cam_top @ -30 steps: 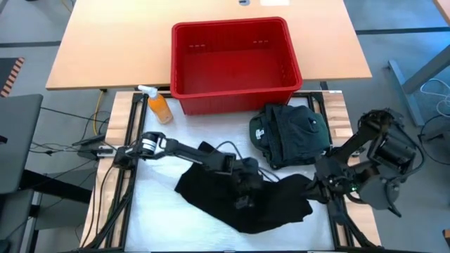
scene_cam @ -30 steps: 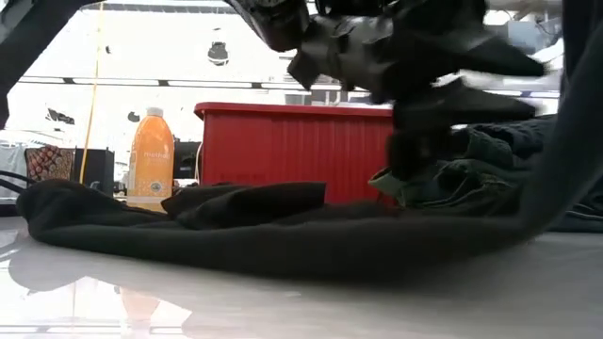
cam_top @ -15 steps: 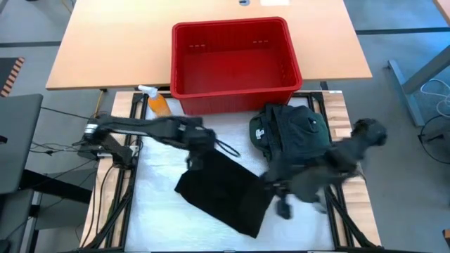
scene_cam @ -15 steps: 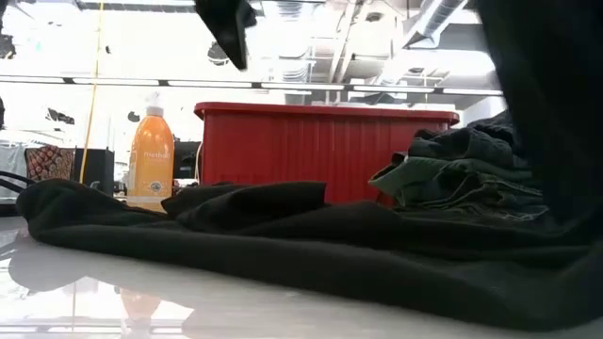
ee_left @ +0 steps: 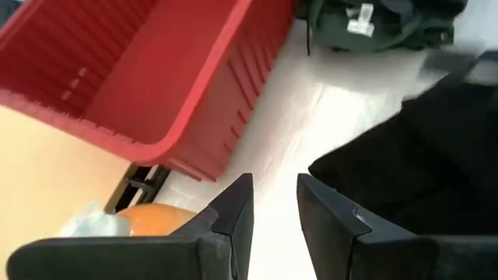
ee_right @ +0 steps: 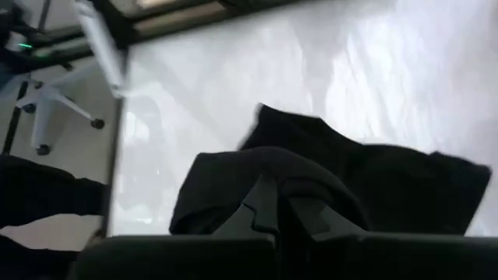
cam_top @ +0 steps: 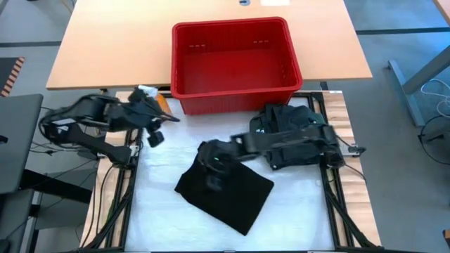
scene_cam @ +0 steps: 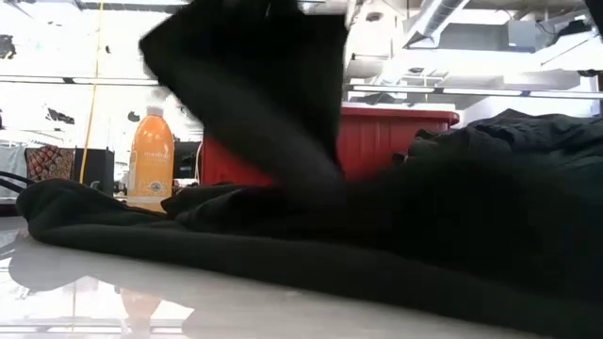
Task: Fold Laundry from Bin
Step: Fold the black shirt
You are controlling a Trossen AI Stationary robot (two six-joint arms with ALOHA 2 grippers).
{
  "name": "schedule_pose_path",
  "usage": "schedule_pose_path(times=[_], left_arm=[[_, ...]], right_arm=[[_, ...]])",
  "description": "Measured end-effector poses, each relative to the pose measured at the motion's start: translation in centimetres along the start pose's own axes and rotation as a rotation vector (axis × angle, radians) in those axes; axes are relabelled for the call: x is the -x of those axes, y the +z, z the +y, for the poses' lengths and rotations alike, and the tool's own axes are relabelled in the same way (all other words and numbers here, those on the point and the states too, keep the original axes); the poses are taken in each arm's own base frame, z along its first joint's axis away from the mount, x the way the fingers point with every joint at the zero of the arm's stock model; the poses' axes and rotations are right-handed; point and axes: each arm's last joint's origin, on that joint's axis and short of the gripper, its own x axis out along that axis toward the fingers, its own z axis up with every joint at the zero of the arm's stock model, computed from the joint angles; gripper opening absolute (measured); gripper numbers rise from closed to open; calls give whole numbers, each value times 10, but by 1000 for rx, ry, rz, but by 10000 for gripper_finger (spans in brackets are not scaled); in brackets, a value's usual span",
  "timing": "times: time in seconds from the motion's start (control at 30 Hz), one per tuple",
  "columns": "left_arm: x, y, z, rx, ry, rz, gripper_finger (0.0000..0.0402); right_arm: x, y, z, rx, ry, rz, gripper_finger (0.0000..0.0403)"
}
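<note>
I've got the right gripper (cam_top: pixel 211 163) low over the white-covered desk (cam_top: pixel 158 211), its jaws pressed together on a fold of the black cloth garment (cam_top: pixel 232 193); in its wrist view the cloth bunches up right over the jaws, with the rest of the piece spreading beyond them across the pale sheet. Just behind that arm lies the dark green folded garment (cam_top: pixel 292 130) with the small pale label (ee_left: pixel 362 19), close against the large red ribbed plastic bin (cam_top: pixel 232 60).

My left gripper (ee_left: pixel 272 206) hangs off to the side, jaws a little apart and holding nothing. Ahead of those jaws I see bare white desk, the bin's slotted wall to one side, the edge of the black garment to the other. The small orange spray bottle (ee_left: pixel 136 218) sits just beneath and beside them.

The bin stands half on a tan wooden tabletop (cam_top: pixel 105 49). From desk level, bright ceiling lights (scene_cam: pixel 85 83) and pipework (scene_cam: pixel 429 19) show beyond, and the glossy surface mirrors the bottle.
</note>
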Motion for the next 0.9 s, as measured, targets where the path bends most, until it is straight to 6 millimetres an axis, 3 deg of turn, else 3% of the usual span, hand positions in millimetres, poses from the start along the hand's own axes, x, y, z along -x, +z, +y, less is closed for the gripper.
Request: schedule_pose_path(times=[0.2,0.3,0.4,0.57,0.73,0.8,0.9], left_arm=[[16,-13,14,41,14,-11,91],[17,-15,16,34,20,-1,91],[16,-15,16,5,47,3,91],[12,-13,14,-52,79,15,91],[8,-11,11,-70,41,36,91],[5,-10,4,-78,-78,71,91],[-2,-11,-16,-136,-321,85,91]], right_arm=[[-56,-3,-45,-189,81,67,36],[-71,0,-55,-212,204,67,70],[-71,4,-60,-233,257,46,112],[-39,18,-65,-232,276,4,175],[10,25,-71,-264,231,26,197],[26,15,-58,-248,194,110,195],[44,-12,-14,-137,87,249,189]])
